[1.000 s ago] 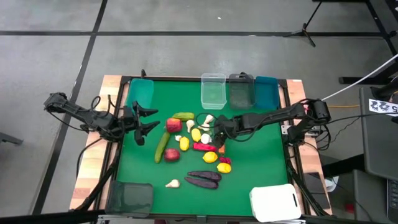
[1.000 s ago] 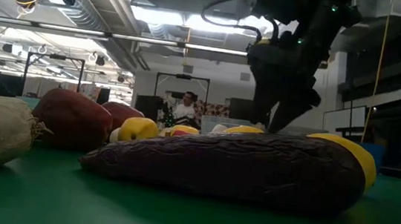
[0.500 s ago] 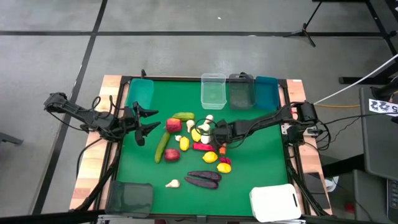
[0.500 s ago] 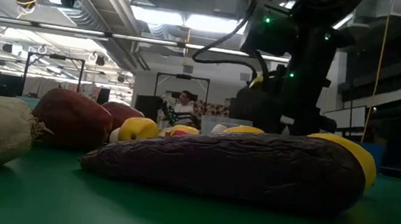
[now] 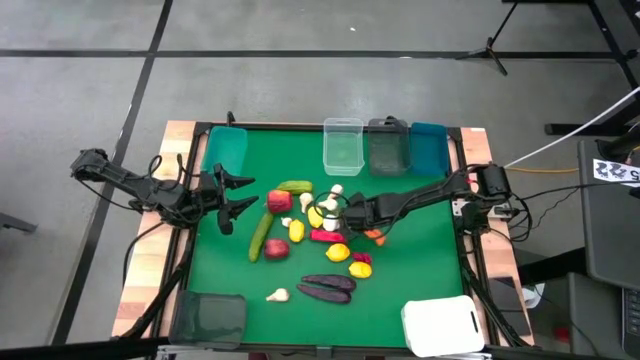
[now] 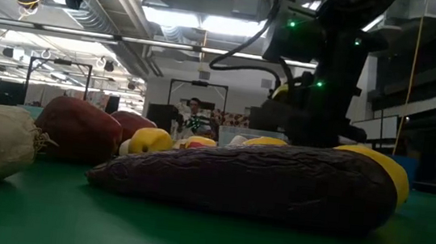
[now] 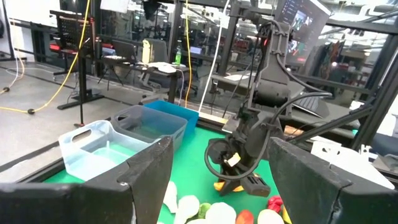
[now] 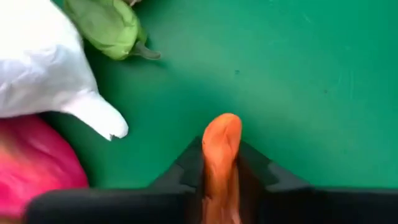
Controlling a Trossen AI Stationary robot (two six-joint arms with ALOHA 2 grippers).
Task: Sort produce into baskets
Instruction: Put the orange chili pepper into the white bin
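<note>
An orange carrot (image 8: pixel 221 146) sits between the fingers of my right gripper (image 5: pixel 362 230), which is shut on it at the right edge of the produce pile in the middle of the green mat. A white garlic bulb (image 8: pixel 50 68), a pink pepper (image 8: pixel 31 168) and a green piece (image 8: pixel 112 28) lie beside it. Apples (image 5: pixel 279 201), lemons (image 5: pixel 338 253), a cucumber (image 5: pixel 260 235) and eggplants (image 5: pixel 328 287) lie on the mat. My left gripper (image 5: pixel 240 195) hangs open above the table's left side, holding nothing. My right gripper pinches the carrot's sides (image 8: pixel 219 174) between its two fingers. The fingers come from above, pointing steeply down. The carrot's rounded end (image 8: pixel 224 124) sticks out past the fingertips over the mat; whether it rests on the mat I cannot tell.
Along the far edge stand a teal basket (image 5: pixel 225 150), a clear one (image 5: pixel 342 145), a dark grey one (image 5: pixel 388 148) and another teal one (image 5: pixel 430 148). A dark grey basket (image 5: pixel 212 315) sits at the near left corner, a white one (image 5: pixel 443 325) at the near right.
My right gripper has come down onto the right side of the produce pile, tipping more steeply, and has shut on the orange carrot. My left gripper has kept still.
</note>
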